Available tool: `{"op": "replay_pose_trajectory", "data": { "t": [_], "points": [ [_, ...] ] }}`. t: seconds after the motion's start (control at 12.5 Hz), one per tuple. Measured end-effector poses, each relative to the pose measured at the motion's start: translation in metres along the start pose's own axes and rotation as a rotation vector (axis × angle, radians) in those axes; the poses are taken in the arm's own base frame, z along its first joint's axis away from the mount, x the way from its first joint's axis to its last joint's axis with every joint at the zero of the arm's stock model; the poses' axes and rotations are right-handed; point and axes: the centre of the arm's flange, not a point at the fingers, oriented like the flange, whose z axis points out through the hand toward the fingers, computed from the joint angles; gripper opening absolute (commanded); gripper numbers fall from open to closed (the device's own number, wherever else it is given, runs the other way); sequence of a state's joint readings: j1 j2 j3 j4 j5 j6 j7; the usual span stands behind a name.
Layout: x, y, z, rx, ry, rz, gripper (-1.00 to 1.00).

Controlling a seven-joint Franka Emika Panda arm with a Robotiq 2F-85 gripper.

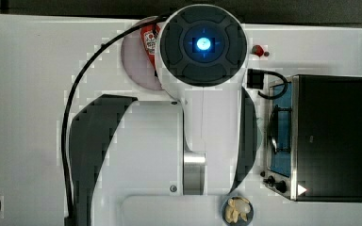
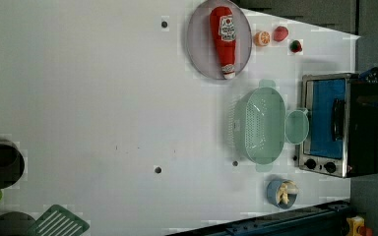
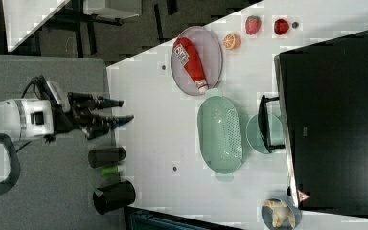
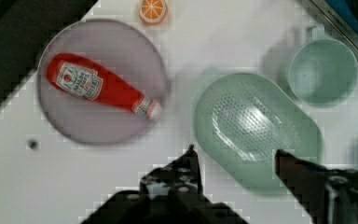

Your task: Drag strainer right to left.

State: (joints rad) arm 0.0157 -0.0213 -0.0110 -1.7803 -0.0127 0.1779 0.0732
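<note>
The strainer (image 2: pixel 258 125) is a pale green oblong colander with a perforated middle. It rests on the white table between the plate and the toaster oven, and shows again in the right view (image 3: pixel 219 134) and the wrist view (image 4: pixel 254 126). My gripper (image 3: pixel 124 110) is well away from the strainer, toward the right view's left, with its dark fingers apart. In the wrist view the gripper (image 4: pixel 235 156) is open with nothing between its fingers, and the strainer's rim lies far beyond the gap. The arm's body hides the strainer in the top view.
A round green cup (image 2: pixel 297 126) touches the strainer on the toaster oven (image 2: pixel 337 125) side. A grey-pink plate (image 2: pixel 202 54) carries a red ketchup bottle (image 2: pixel 224 39). An orange slice (image 2: pixel 262 38), a bowl of chips (image 2: pixel 281 192) and dark cups (image 3: pixel 106 156) stand around.
</note>
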Motion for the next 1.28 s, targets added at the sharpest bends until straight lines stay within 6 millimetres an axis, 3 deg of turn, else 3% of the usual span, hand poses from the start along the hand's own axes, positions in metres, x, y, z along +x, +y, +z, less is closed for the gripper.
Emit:
{"op": "replay_pose_trajectory", "data": {
  "t": [0.08,0.24,0.48,0.56,0.64,0.72,0.88,1.12,1.28],
  "points": [
    [-0.017,0.021,0.002,-0.065,-0.065,0.042,0.6],
    [-0.045,0.067,-0.03,-0.089,-0.063,0.102,1.0],
    [-0.067,0.101,-0.099,0.055,0.017,0.146,1.0],
    [-0.069,0.105,-0.108,0.078,0.026,0.153,1.0],
    [-0.067,0.103,-0.1,0.099,0.027,0.172,1.0],
    [-0.063,0.1,-0.08,0.094,0.041,0.195,1.0],
    [-0.047,0.091,-0.013,0.068,0.039,0.268,1.0],
    [-0.024,0.063,0.122,-0.012,-0.012,0.362,1.0],
    [-0.031,0.069,0.225,-0.11,-0.084,0.438,1.0]
  ]
}}
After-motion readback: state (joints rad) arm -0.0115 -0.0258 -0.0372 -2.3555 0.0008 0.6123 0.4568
